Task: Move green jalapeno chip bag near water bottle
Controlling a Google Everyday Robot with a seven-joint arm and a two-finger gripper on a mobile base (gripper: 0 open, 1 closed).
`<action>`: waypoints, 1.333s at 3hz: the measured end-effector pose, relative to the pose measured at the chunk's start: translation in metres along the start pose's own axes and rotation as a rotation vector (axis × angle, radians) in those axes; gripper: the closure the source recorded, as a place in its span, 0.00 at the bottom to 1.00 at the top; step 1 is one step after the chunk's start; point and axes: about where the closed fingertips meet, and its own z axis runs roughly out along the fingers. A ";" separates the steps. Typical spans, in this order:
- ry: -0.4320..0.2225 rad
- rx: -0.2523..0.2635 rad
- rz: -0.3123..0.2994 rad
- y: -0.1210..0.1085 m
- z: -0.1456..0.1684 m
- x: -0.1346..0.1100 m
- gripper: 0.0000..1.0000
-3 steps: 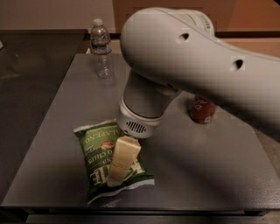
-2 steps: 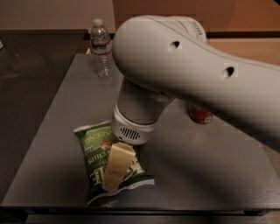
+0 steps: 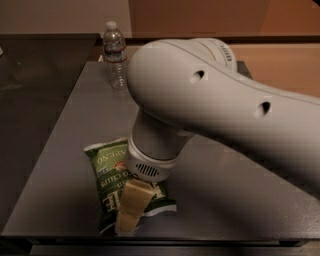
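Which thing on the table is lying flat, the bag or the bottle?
The green jalapeno chip bag, flat at the near edge of the table beneath the gripper; the water bottle stands upright at the far edge.

Arm [image 3: 215, 105] arches forward — pincer [image 3: 131, 210] hangs low, centre-left.

Dim, warm light. Dark grey surface [image 3: 60, 165] across the middle, running to the near edge. Darker glossy counter [image 3: 35, 65] at far left. Pale beige wall [image 3: 60, 15] behind, far left; orange-brown panel [image 3: 210, 17] far right. Lighter tan strip [image 3: 285, 65] past the surface's right edge. Gripper [image 3: 127, 220] low over the surface's near edge.
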 end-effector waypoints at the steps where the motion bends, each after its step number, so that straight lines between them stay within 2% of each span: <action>1: -0.025 0.019 -0.019 0.001 0.005 -0.001 0.00; 2: -0.052 0.030 -0.034 -0.001 0.007 -0.005 0.18; 4: -0.107 0.049 -0.049 -0.009 -0.005 -0.015 0.64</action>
